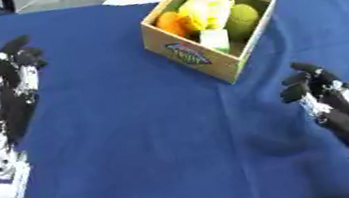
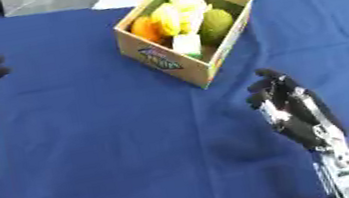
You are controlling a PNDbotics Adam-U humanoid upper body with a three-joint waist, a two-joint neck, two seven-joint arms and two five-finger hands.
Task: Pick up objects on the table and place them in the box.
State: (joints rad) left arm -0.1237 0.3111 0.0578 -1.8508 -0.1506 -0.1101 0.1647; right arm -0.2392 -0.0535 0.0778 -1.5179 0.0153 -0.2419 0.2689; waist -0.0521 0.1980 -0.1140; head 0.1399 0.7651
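Box (image 1: 207, 60) sits on the blue cloth (image 1: 130, 128) — I see fruit (image 1: 207, 7) packed inside. Left hand (image 1: 8, 83) and right hand (image 1: 325, 101) both relaxed, released, grasping nothing.

Cardboard box (image 1: 207, 62); matt cloth table (image 1: 130, 128)

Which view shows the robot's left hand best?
The left eye view: the whole left hand shows there, fingers bent, over the blue tablecloth. In the right eye view the picture's left edge cuts it off, so only part of it shows.
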